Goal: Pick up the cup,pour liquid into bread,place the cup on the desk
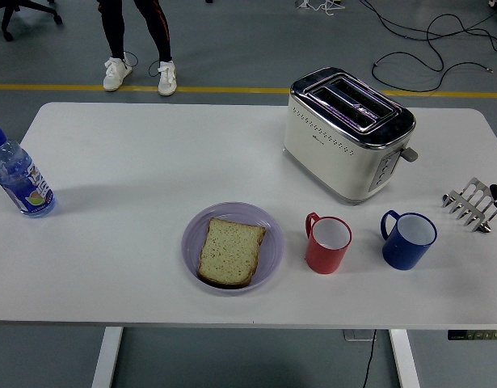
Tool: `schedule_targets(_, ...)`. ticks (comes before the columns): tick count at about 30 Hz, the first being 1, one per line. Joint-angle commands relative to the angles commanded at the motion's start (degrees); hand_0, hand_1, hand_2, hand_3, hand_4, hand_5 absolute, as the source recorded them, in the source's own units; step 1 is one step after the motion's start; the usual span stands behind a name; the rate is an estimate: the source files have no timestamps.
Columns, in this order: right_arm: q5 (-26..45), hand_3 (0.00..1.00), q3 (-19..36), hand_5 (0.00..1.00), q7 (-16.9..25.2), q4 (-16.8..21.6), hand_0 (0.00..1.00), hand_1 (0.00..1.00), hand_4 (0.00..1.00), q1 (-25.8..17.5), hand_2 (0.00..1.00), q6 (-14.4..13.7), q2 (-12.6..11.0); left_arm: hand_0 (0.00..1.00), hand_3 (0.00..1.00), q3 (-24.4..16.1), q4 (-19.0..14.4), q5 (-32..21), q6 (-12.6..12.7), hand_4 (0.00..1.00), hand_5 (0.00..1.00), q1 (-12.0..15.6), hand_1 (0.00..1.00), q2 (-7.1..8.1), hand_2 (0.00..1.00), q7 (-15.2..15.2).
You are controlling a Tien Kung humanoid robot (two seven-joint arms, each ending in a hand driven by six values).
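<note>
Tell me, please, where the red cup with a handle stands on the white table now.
In the head view, the red cup with a handle stands right of centre near the table's front edge, between the lilac plate holding a bread slice and the blue cup.

Evenly lit from overhead, bright on the white table point(135, 186). Soft, short shadows under the toaster point(347, 133) and plate point(232, 246). Violet glare on the toaster's chrome top. Sharp throughout, slightly curved at edges.
</note>
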Motion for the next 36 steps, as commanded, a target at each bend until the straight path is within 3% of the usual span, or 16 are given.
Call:
schedule_targets(9, -15.96, 0.998, -3.98, 0.079, 1.01, 0.37, 0.953, 0.875, 0.998, -2.19, 0.967, -0.76, 0.32, 0.655, 0.605, 0.80, 0.00, -0.54, 0.11, 0.344, 0.922, -0.04, 0.690, 0.03, 0.710, -0.11)
schedule_targets(14, -17.44, 0.998, -7.21, 0.103, 1.63, 0.61, 0.956, 0.881, 0.998, -3.15, 0.964, -1.61, 0.57, 0.655, 0.604, 1.04, 0.00, -0.39, 0.01, 0.342, 0.919, 0.14, 0.690, 0.03, 0.710, -0.08)
schedule_targets(19, -17.60, 0.998, -9.67, 0.101, 1.95, -1.63, 0.957, 0.881, 0.998, -2.84, 0.963, -1.84, 1.42, 0.655, 0.604, 1.34, 0.00, -0.07, -0.19, 0.341, 0.919, 0.31, 0.690, -0.04, 0.710, -0.04)
schedule_targets(36, -14.92, 0.998, -12.65, 0.105, 2.82, -7.08, 0.952, 0.879, 0.998, 0.09, 0.959, -1.91, 3.63, 0.654, 0.604, 2.60, 0.00, -1.05, -0.30, 0.339, 0.919, 0.43, 0.690, -0.17, 0.710, -0.13)
